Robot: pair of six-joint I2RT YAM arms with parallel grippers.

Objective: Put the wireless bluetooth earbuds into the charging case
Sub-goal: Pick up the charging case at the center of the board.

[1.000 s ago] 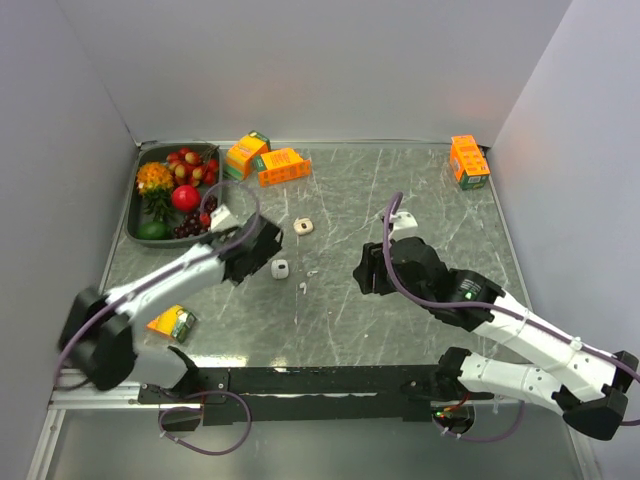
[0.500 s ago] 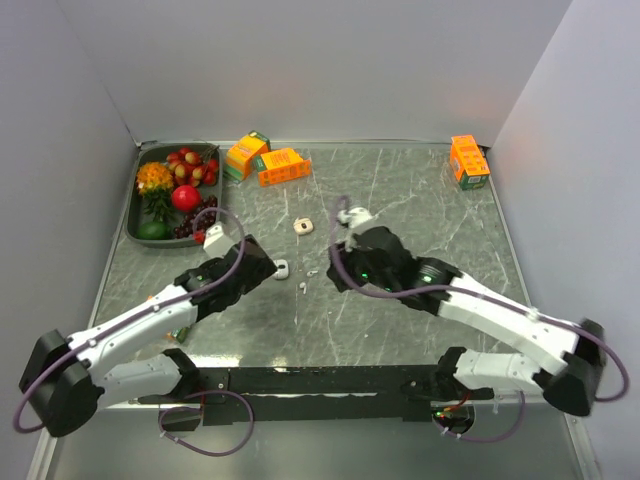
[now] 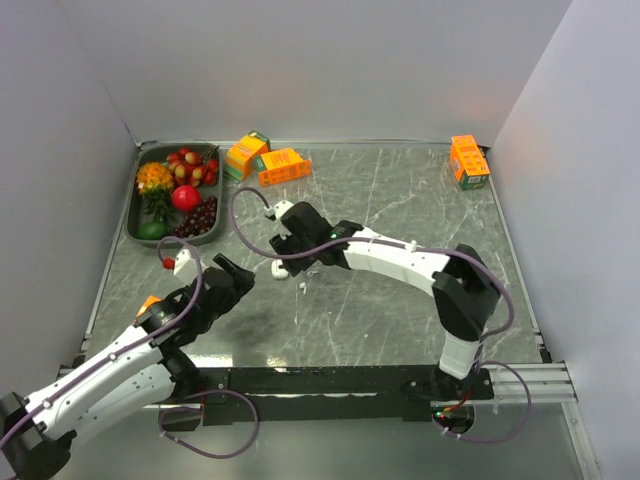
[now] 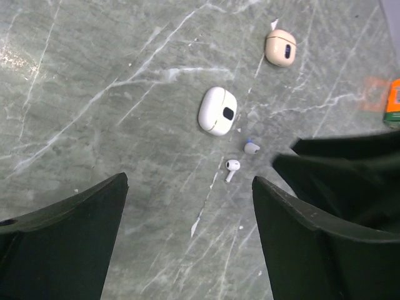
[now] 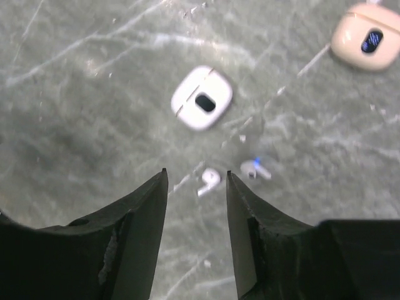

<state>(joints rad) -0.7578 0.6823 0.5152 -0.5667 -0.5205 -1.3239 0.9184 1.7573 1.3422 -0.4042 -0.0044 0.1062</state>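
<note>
Earbuds (image 5: pixel 210 179) loose, just fwd of right hand (image 5: pixel 197 174), not gripped.

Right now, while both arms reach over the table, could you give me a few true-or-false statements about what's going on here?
1. Two earbuds lie loose on the table. True.
2. The right gripper is squeezing an earbud. False: its open jaws hover above them, gripping nothing.
3. Only one case is out. False: there is a white case and a beige case.
4. The left gripper is open and empty. True.
5. The fruit tray sits in the far left corner. True.
</note>
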